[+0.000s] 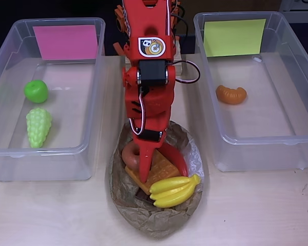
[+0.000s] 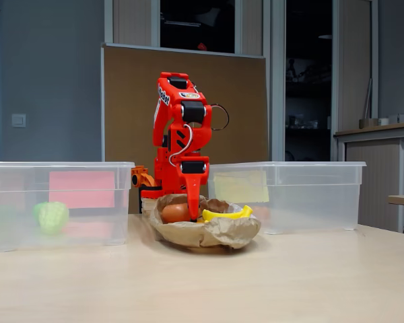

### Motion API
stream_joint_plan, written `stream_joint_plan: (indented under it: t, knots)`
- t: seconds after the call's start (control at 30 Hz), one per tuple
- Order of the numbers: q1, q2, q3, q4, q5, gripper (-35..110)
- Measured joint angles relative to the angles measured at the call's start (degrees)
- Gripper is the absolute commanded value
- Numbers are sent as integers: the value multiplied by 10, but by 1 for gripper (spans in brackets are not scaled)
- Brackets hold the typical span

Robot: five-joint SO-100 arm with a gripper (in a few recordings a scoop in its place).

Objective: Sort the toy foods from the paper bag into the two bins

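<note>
Glossy orange plastic waffle (image 1: 159,166) lies flat in the crumpled brown paper bag (image 1: 143,218), long axis about 2-to-8 o'clock overhead. Red two-finger gripper (image 1: 153,161) sits directly over it, jaws parted, straddling its upper end, nothing gripped. Brown ring donut (image 1: 130,154) touches at 9 o'clock.

There are two clear bins: one with a pink card (image 1: 46,97) at the left of the overhead view, holding one green apple (image 1: 36,91) and one bunch of grapes (image 1: 38,127), and one with a yellow-green card (image 1: 256,92) at the right, holding one croissant (image 1: 231,95). One paper bag (image 1: 154,218) at the lower centre holds one donut (image 1: 129,154), one waffle (image 1: 159,166), one red chili (image 1: 177,159) and one bunch of bananas (image 1: 174,190).
</note>
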Motion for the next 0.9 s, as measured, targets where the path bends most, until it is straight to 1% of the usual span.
stream_joint_plan:
  t: [0.17, 0.33, 0.57, 0.77, 0.9]
  knots:
    - [23, -4, 0, -37, 34, 50]
    - [34, -21, -22, -31, 40, 50]
    - [47, -45, -62, -13, 47, 43]
    - [47, -53, -85, 13, 41, 34]
    - [40, -53, -102, 40, 23, 33]
